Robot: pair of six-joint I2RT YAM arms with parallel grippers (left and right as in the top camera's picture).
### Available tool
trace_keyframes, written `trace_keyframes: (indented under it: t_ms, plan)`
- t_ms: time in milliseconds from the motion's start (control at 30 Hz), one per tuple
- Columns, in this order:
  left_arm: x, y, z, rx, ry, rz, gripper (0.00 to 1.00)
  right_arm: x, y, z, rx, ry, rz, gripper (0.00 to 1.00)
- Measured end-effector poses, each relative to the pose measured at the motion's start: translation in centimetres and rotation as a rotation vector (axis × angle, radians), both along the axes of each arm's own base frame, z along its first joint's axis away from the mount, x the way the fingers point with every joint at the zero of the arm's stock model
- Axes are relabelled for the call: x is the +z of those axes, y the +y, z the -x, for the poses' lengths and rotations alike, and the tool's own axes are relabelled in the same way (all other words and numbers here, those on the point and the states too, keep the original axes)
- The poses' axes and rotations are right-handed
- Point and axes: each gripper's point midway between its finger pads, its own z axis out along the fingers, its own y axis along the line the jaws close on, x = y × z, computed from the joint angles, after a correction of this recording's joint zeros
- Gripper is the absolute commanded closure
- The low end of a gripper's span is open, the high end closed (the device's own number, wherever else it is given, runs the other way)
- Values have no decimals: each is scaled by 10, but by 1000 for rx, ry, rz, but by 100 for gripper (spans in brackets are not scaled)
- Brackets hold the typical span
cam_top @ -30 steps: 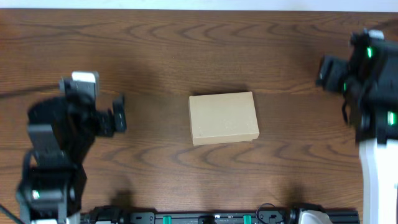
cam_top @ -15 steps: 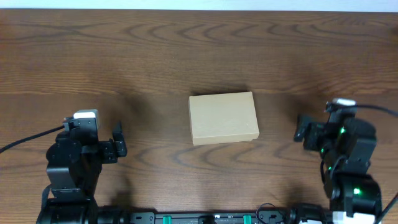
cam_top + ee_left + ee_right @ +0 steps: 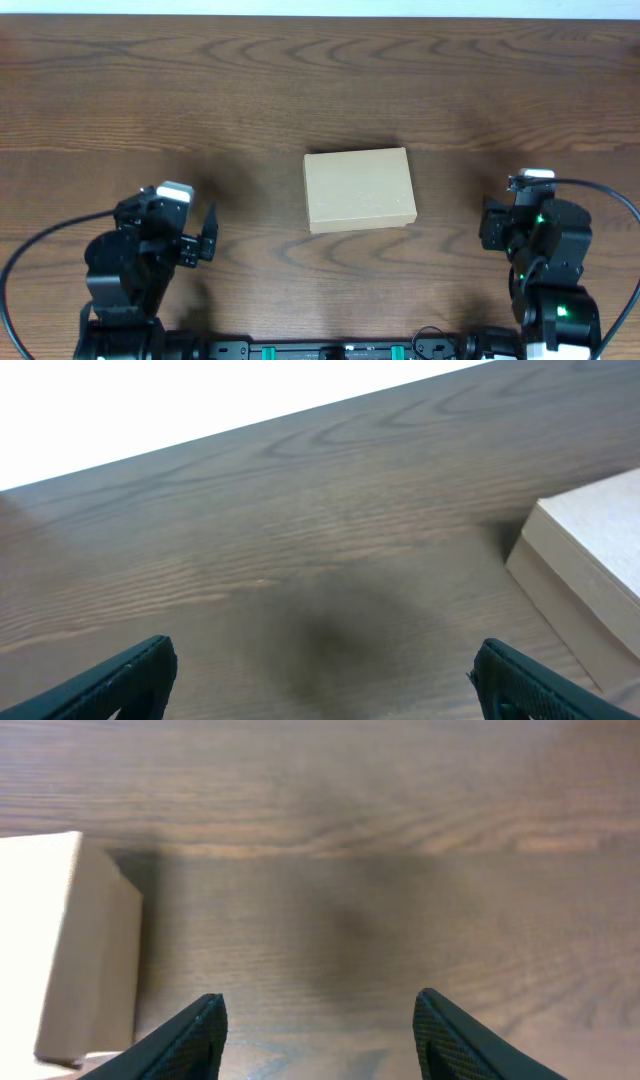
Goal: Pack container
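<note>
A dark wood-grain table (image 3: pixel 320 90) fills our overhead view, its far edge meeting a pale strip at the top. At the near edge we see the two black arms, the left arm (image 3: pixel 125 280) and the right arm (image 3: pixel 545 270), each drawn in close to its base and well apart from the other. Between them, about the middle of the table, lies the container (image 3: pixel 359 189), a plain tan cardboard box with its lid down flat and its long side running left to right; neither arm touches it. Our left wrist camera catches one corner of the box at the right of its frame, and the right wrist camera shows an end of it at the left of its frame. The left gripper (image 3: pixel 322 660) hangs over bare wood with its fingers (image 3: pixel 130 675) spread wide and nothing between them. The right gripper (image 3: pixel 320 1010) also stands parted, its fingers (image 3: pixel 200 1035) framing only tabletop, holding nothing. A thin black cable (image 3: pixel 30 260) loops out beside the left arm.
</note>
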Motion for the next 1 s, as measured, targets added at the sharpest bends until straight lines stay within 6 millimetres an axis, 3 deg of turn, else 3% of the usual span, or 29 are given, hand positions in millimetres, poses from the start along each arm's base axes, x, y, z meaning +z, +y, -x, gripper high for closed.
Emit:
trace_keyframes:
  t_ms: [200,233,567,833,1000]
  plan:
    - [0,1,10,21,-82,37,5,-12,6,14,18,-37,-10,31]
    - [3,2,12,30,-102,46,5,-16,7,17,18,-37,-16,1]
    - [10,14,15,108,-137,54,5,-24,7,19,18,-54,-19,1]
    - [1,14,18,117,-101,60,5,-28,7,22,17,-34,-21,1]
    - [-17,14,25,121,-22,59,5,-32,8,25,16,-13,-23,1]
